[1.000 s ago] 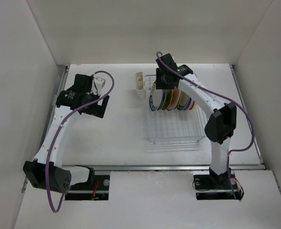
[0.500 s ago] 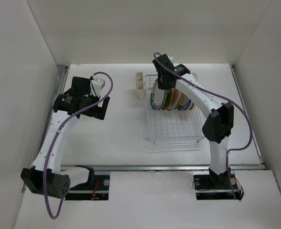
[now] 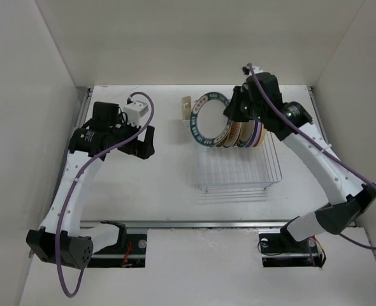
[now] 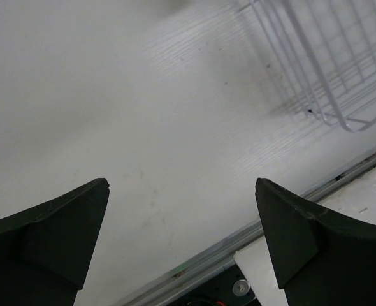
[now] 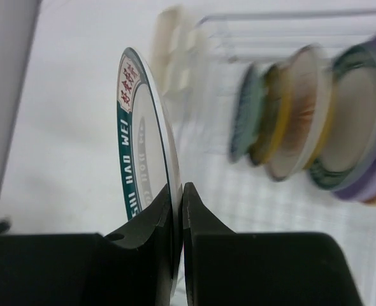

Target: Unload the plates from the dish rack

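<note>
glossy plate (image 3: 208,120), wire dish rack (image 3: 239,171)

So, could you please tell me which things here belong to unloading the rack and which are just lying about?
Belonging to the job:
- the teal-rimmed plate, clamped in the right tool
- the dish rack
- the other plates standing in it

Just lying about:
- the cream cup by the rack's far-left corner
- the left tool, open, holding nothing

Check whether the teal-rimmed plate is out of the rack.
Out: the teal-rimmed plate hangs upright above the dish rack's left edge, rim pinched in the right gripper.
</note>
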Controlling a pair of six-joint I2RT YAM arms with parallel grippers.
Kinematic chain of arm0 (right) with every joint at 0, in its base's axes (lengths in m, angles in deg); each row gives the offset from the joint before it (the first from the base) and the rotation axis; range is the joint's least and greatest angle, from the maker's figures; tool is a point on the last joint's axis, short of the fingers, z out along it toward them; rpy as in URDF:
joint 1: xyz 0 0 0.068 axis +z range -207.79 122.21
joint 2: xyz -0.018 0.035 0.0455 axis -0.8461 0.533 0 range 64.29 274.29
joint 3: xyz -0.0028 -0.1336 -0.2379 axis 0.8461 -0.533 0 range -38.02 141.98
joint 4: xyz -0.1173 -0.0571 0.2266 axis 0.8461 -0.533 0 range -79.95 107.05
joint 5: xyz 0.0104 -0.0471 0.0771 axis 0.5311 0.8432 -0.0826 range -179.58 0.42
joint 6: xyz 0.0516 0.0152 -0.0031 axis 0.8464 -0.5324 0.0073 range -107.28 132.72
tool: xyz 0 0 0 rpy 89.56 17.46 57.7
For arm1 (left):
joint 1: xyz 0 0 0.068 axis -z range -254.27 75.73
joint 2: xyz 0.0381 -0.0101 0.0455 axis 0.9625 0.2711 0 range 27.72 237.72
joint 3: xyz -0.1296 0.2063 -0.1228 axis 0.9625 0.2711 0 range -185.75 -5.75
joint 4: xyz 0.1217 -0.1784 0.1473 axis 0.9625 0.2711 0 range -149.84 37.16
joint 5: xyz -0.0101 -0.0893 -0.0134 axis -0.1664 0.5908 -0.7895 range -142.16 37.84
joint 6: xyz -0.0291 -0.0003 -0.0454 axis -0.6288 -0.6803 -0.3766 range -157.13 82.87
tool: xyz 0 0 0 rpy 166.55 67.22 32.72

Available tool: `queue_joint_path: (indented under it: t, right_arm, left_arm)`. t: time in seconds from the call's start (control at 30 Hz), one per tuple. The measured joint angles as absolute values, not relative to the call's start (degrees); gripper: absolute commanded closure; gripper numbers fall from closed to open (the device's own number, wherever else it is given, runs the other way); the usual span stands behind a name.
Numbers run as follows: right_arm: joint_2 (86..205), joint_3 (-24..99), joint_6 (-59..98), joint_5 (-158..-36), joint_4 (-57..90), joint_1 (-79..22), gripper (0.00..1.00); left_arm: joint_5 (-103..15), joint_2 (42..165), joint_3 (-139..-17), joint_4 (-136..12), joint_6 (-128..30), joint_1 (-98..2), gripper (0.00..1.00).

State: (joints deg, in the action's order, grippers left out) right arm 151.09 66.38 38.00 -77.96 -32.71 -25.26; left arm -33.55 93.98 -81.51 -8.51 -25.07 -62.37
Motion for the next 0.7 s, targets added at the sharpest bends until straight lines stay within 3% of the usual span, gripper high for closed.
queue_joint_path:
  t: [0.1,0.3,0.4,0.7]
  right_arm:
    - [149.4,55.5,38.4,-90.7,-22.9,-25.1,1.00]
    - [162.5,45.1,42.3,-110.7,-5.5,-24.6,1.00]
    - [166.2,43.4,44.1,-115.4,-0.7,-24.1,1.00]
    - [165.6,39.1,48.3,-123.5,16.4,-23.2,1.00]
  left_arm:
    - [-29.3,94.9,-81.4,-11.2,-25.7,-62.4,0.01]
    - [-25.9,99.6,-78.1,-20.6,-29.9,-62.4,0.02]
    - [-26.6,103.3,-77.1,-23.1,-31.5,-62.6,0.11]
    - [-24.4,105.6,-70.7,-28.7,-33.4,-69.1,0.19]
